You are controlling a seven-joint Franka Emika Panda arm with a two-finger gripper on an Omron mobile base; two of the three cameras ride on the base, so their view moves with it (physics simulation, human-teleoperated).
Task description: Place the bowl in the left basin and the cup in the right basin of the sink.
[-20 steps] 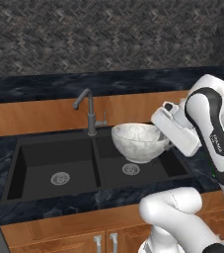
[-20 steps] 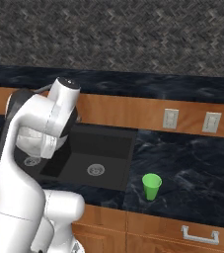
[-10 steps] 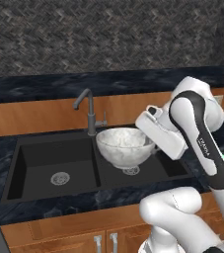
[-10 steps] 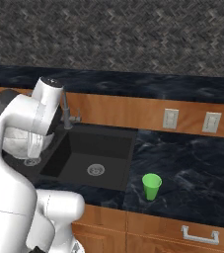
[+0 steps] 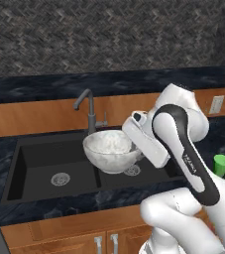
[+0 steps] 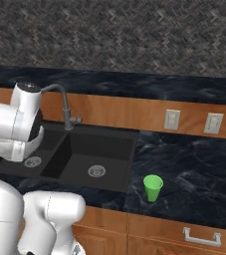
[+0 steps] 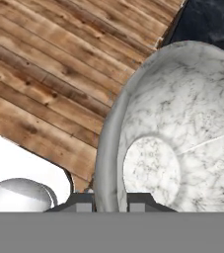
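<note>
Carried leftward since a second ago, from over the right basin point(image 5: 143, 166) to above the sink's point(image 5: 15, 163) central divider: the bowl point(image 5: 111, 150), pinched by its rim in the narrowly shut claw point(image 7: 110, 201). Neither placement done yet, by the look of things: left basin point(image 5: 54, 166) bare, bowl aloft, cup point(image 6: 153, 188) upright on the counter point(image 6: 194, 169) right of the sink. Elbow bent low, forearm angled up and left, hand level with the faucet point(image 5: 86, 106).

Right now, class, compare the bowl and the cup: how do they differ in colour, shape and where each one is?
The bowl is white-grey marbled stone; the cup is plain bright green. The bowl is wide, shallow and clearly bigger; the cup is small, narrow and tapered. The bowl is gripped at its rim by the end effector and held above the sink, over its middle; the cup stands upright on the dark counter right of the sink. Both are open-topped and look empty.
</note>
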